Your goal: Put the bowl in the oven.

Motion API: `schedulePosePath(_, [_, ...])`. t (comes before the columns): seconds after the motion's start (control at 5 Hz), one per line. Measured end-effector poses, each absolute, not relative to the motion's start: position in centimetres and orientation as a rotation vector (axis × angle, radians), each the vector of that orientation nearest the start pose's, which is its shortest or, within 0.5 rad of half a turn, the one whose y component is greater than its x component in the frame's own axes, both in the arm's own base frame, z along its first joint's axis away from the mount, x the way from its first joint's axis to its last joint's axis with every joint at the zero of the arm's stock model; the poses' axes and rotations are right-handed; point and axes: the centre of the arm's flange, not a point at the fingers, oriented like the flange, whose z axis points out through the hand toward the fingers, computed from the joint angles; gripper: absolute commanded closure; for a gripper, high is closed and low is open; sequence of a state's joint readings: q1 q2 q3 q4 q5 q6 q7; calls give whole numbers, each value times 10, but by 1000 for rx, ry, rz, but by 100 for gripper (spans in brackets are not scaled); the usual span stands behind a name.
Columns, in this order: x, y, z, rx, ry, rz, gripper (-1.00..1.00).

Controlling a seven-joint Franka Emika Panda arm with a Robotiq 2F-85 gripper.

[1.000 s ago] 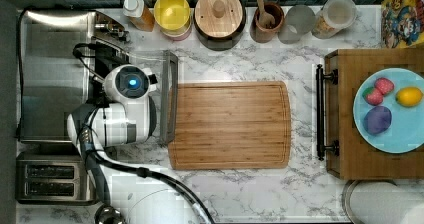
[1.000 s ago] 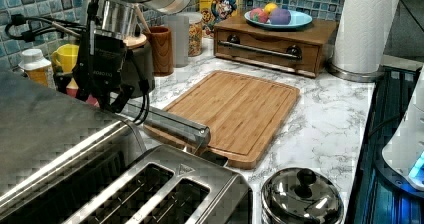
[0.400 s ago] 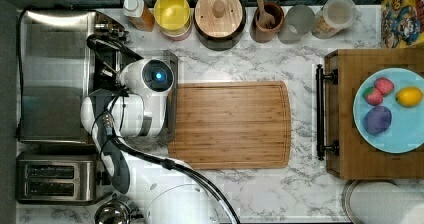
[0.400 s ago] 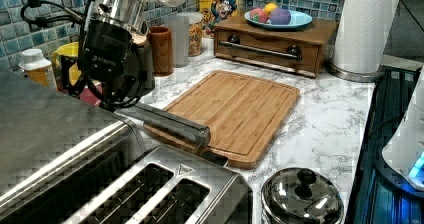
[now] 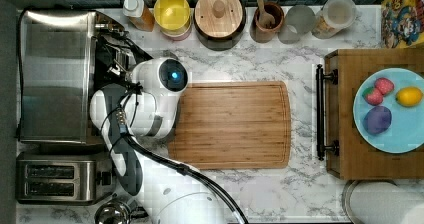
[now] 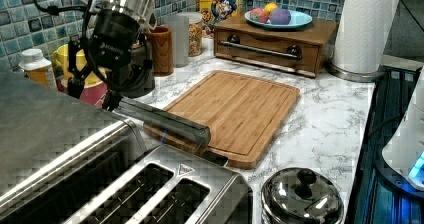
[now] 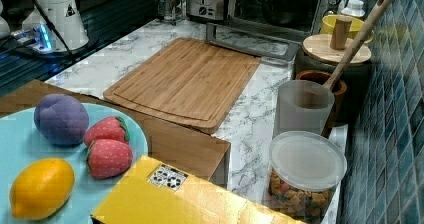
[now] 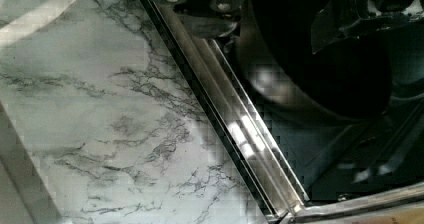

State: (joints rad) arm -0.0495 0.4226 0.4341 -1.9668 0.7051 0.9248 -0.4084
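Top view first: the oven (image 5: 57,74) is seen at the top view's left with its door dropped open flat. The white wrist is parked over that door, right at the left edge of the cutting board (image 5: 232,124). Loads of open room is left above the board and the bare bench (image 5: 300,59) around it. The toaster (image 5: 55,178) is tucked in just beside the oven, so that side is tight.

Left view: the pincer (image 6: 92,91) is hung above the door's grey bar handle (image 6: 160,121), clear of it. Its fingers are held apart with nothing clamped between them.

Right view: the handle edge of the door is seen just beside the board's far edge, with no marble left between them.

Wrist view: the bowl (image 8: 325,69) is found inside the oven, past the shiny steel edge where the door meets the cavity. It's sat on the dark floor in there.

Compared with a second ago, the wrist has been shifted out toward the board in the top view. In the left view the pincer has stayed at about the same height above the door.
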Motion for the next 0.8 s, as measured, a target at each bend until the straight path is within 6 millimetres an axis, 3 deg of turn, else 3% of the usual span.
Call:
schedulePosePath(0.6, [599,170,329,-2400,752,109,0])
schedulePosePath(0.8, [602,159,329,-2393,776,92,0])
